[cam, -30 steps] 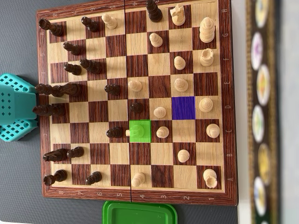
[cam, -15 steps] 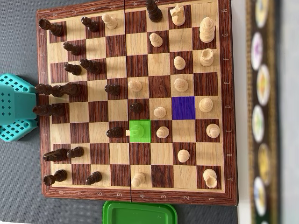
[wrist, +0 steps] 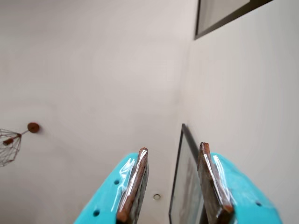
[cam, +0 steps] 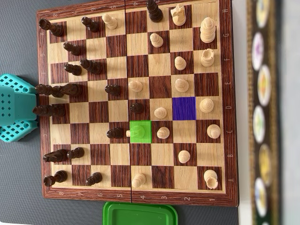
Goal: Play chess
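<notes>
The wooden chessboard (cam: 136,194) fills the overhead view, with dark pieces mostly on its left half and light pieces mostly on its right half. One square is marked bright green (cam: 141,131); a light piece (cam: 128,133) shows at its left edge. Another square is marked blue (cam: 183,108) and is bare. My teal arm (cam: 16,108) sits off the board's left edge. In the wrist view my gripper (wrist: 173,147) points up at the ceiling. Its two brown-padded teal fingers (wrist: 135,182) stand apart with nothing between them.
A green plastic lid or tray (cam: 140,214) lies at the board's lower edge. A patterned strip (cam: 262,112) runs down the right side. The wrist view shows a ceiling lamp (wrist: 11,142) and framed pictures (wrist: 184,186) on a wall.
</notes>
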Robot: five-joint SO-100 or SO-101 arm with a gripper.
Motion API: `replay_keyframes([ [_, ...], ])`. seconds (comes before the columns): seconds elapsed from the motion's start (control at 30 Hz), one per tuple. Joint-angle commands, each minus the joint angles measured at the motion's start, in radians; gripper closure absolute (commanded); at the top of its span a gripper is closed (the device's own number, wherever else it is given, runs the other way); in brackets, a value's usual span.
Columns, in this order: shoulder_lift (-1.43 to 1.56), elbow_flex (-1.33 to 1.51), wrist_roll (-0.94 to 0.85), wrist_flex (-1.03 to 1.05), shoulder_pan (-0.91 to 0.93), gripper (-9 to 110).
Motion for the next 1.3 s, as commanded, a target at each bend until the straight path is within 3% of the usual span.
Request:
replay_keyframes([
  [0.0, -0.009, 0.020, -0.005, -0.041, -0.006, 85],
  [1.27, -0.011, 0.020, 0.000, -0.112, -0.006, 85],
])
